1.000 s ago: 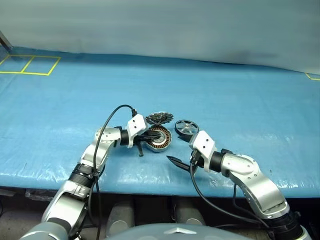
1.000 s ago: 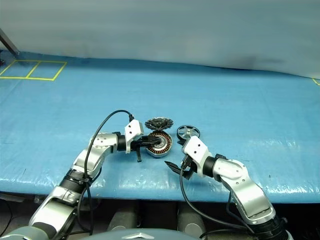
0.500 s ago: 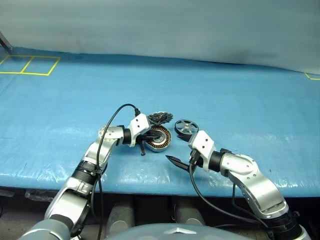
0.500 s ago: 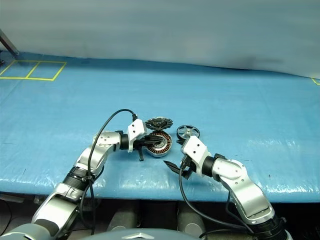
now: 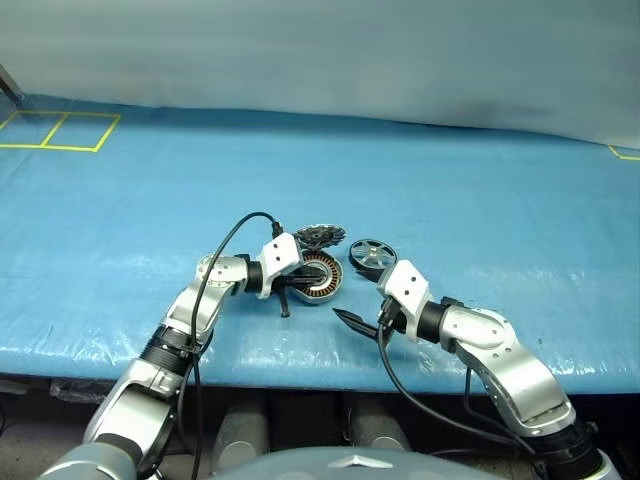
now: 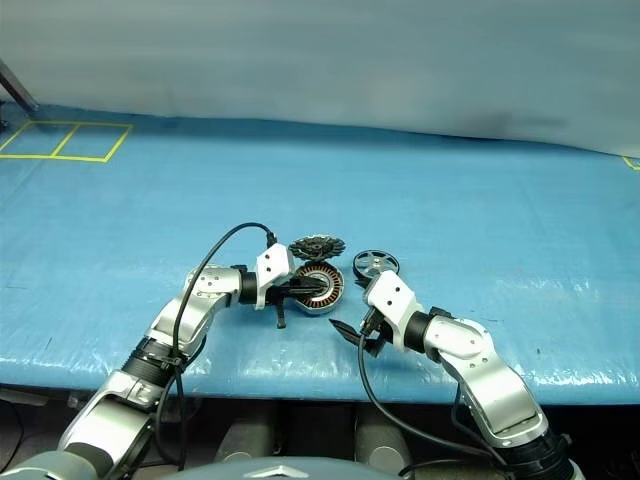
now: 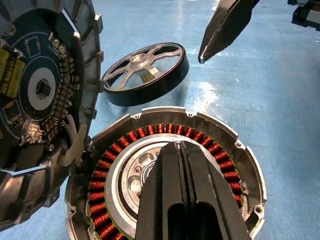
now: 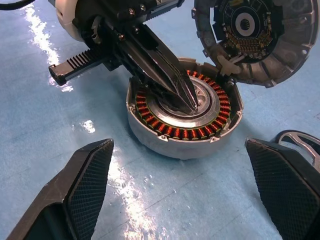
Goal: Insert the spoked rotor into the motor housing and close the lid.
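Since one second ago the left arm's elbow has shifted a little toward the table's far side; the parts lie as before. The left gripper (image 8: 187, 102), jaws clenched on nothing, rests its tips on the silver centre of the motor housing (image 7: 220, 145). The lid (image 7: 45, 95) stands open, joined at the housing's edge. The right gripper (image 8: 180, 192) hangs released, just beside the housing. The spoked rotor (image 7: 145, 72) lies on the blue table (image 5: 450, 200) beside the housing.
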Tool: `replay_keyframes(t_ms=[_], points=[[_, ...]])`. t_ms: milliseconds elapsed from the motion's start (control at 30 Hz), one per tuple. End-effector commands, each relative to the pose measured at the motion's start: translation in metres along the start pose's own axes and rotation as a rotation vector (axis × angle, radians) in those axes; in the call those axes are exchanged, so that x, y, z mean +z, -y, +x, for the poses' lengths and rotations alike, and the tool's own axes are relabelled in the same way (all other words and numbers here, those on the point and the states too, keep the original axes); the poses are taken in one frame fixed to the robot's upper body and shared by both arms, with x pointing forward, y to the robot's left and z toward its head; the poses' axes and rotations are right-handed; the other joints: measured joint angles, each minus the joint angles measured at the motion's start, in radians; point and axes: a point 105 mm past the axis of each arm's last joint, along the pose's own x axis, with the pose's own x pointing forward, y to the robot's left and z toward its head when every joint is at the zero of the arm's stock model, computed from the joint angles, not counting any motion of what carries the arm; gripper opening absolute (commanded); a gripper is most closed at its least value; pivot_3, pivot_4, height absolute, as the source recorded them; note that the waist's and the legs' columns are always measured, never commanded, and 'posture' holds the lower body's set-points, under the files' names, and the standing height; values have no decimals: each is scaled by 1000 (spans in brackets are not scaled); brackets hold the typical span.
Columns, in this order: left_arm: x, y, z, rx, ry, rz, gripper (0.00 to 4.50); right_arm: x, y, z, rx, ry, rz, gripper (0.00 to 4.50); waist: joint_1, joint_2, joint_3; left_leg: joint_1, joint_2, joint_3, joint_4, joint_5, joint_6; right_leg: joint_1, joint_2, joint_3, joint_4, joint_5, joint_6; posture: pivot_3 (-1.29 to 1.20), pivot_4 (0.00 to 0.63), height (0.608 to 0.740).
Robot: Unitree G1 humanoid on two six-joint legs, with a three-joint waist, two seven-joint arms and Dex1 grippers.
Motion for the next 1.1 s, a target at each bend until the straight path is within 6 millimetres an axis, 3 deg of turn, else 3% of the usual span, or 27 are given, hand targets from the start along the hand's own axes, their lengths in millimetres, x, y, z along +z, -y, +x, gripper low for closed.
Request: replay_keyframes(t_ms=[33, 167, 400, 833, 1100], points=[[19, -8, -12, 65, 127, -36, 36, 12, 2, 0, -3, 45, -34, 4500, -1, 0, 0, 0, 0, 0, 0, 0, 0, 0, 0, 0, 0, 0, 0, 0, 150, 740], [32, -19, -32, 143, 202, -48, 36, 13, 1, 0, 2, 51, -33, 4500, 1, 0, 0, -1, 0, 0, 0, 0, 0, -1, 0, 0, 0, 0, 0, 0, 150, 740], [25, -19, -46, 178, 136, -18, 36, 14, 5, 2, -6, 57, -39, 4500, 1, 0, 0, -1, 0, 0, 0, 0, 0, -1, 0, 0, 0, 0, 0, 0, 150, 740], [17, -5, -26, 78, 68, -13, 36, 16, 8, 3, -23, 61, -48, 4500, 3, 0, 0, -1, 0, 0, 0, 0, 0, -1, 0, 0, 0, 0, 0, 0, 150, 740], [11, -13, -14, 65, -34, 69, 36, 15, 6, 3, -26, 63, -45, 4500, 3, 0, 0, -1, 0, 0, 0, 0, 0, -1, 0, 0, 0, 0, 0, 0, 150, 740]])
